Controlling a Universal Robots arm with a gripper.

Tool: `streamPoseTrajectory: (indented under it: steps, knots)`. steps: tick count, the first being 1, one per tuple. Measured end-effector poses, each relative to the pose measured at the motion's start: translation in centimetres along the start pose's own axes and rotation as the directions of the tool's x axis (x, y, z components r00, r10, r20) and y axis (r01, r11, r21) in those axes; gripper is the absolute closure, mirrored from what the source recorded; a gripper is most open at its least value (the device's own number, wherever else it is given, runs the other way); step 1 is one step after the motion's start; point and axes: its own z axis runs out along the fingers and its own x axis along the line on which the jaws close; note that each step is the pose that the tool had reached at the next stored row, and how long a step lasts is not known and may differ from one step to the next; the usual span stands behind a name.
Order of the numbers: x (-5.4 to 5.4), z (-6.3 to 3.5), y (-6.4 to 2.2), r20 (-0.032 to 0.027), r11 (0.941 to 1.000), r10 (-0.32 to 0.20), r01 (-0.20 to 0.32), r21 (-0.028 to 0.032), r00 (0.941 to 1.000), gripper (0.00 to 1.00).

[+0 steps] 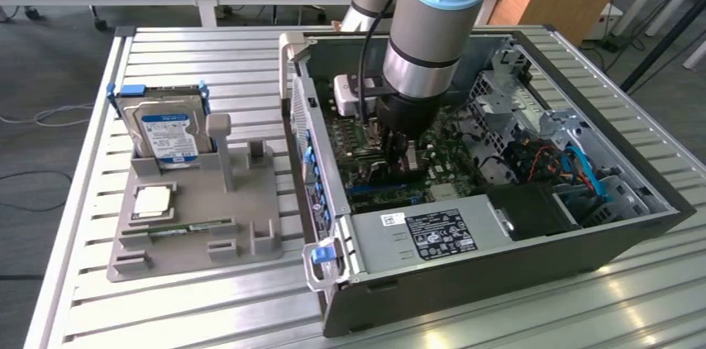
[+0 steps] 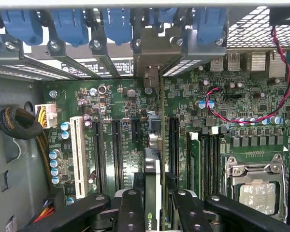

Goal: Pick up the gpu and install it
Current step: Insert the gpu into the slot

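Note:
My gripper (image 1: 399, 157) is lowered inside the open PC case (image 1: 617, 229), over the green motherboard (image 2: 121, 106). It is shut on the gpu (image 2: 154, 159), a thin dark card seen edge-on between the black fingers (image 2: 130, 208). The card stands upright along a black expansion slot, and its metal bracket (image 2: 152, 50) sits against the case's rear slot wall under the blue clips. Whether the card is seated fully in the slot, I cannot tell. In the exterior view the gpu (image 1: 394, 174) shows as a dark shape just below the gripper.
A grey holder tray (image 1: 254, 200) lies at the exterior view's left, carrying the blue-labelled hard drive (image 1: 165, 130), a CPU (image 1: 152, 200) and a RAM stick (image 1: 177, 231). The power supply (image 1: 425, 233) fills the case's near end. A red and black wire (image 2: 217, 108) and the CPU socket (image 2: 256, 191) lie beside the card.

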Motion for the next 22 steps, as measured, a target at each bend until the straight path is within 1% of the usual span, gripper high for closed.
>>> streamPoseTrajectory:
  steps: [8, 10, 13, 14, 17, 22]
  knots:
    - [0.0, 0.00, 0.02, -0.0002, 1.0000, 0.000, 0.000, -0.0002, 1.0000, 0.72]
    - [0.0, 0.00, 0.01, 0.0000, 1.0000, 0.000, 0.000, 0.0000, 1.0000, 0.60]
    - [0.0, -0.05, 0.00, -0.0003, 1.0000, 0.000, 0.000, -0.0001, 1.0000, 0.60]
    - [0.0, -0.17, -0.01, -0.0002, 1.0000, 0.000, 0.000, -0.0001, 1.0000, 0.54]
    - [0.0, -0.73, -0.03, -0.0002, 1.0000, 0.000, 0.000, -0.0001, 1.0000, 0.54]
    - [-0.1, -2.10, -0.08, -0.0001, 1.0000, 0.000, 0.000, 0.0000, 1.0000, 0.54]
